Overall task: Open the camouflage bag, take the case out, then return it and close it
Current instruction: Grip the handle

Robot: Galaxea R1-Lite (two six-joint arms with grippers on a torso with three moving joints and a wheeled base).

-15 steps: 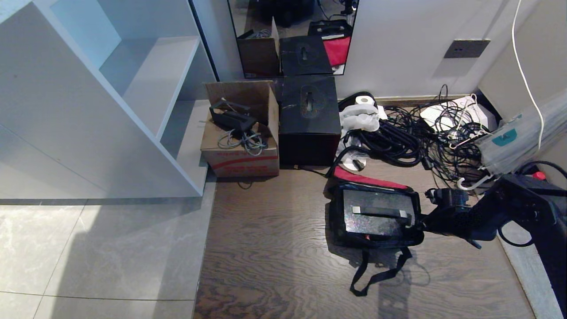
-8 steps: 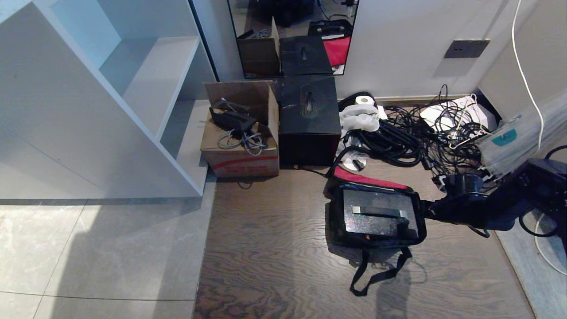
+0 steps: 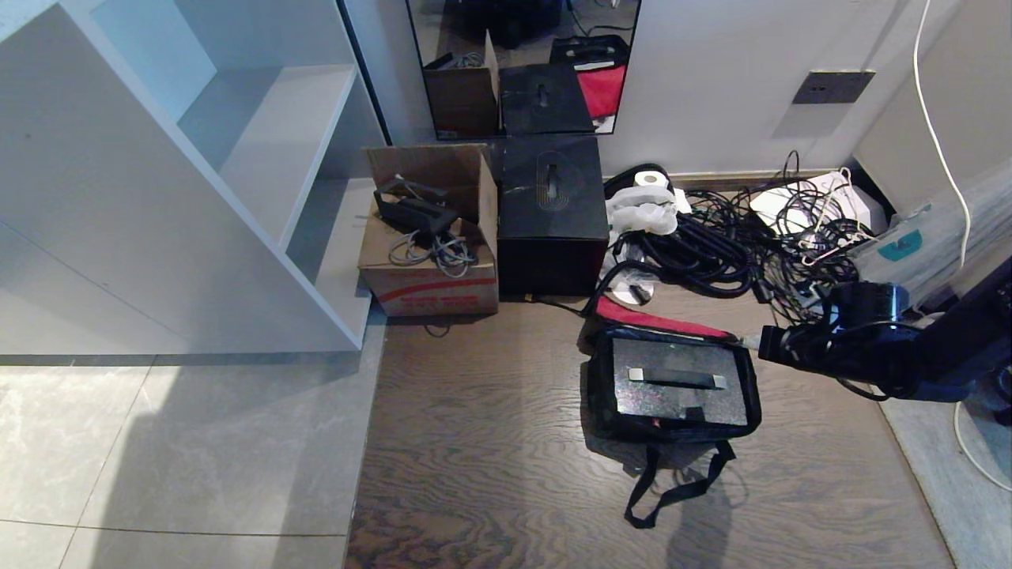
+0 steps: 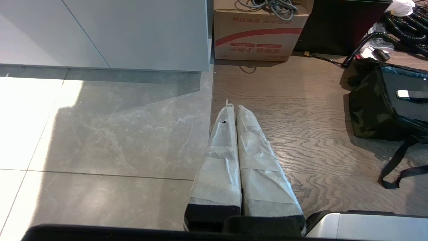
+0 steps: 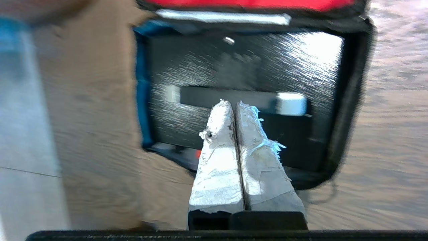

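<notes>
Now hovering: right gripper (image 3: pixel 751 341), fingers pressed together and empty, just beside the open bag's (image 3: pixel 743 411) far right corner.

Inside the bag, on the floor: case (image 3: pixel 672 395), lying flat, handle (image 3: pixel 677 378) up. Probably rigid, fairly heavy, glittery shell likely slick; best taken by the handle's middle, lifted straight. Bag itself soft, apt to drag along. Left gripper (image 4: pixel 236 108) closed, parked well apart.

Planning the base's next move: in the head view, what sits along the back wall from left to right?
White shelf unit → cardboard box → black cube box → tangle of black cables.
</notes>
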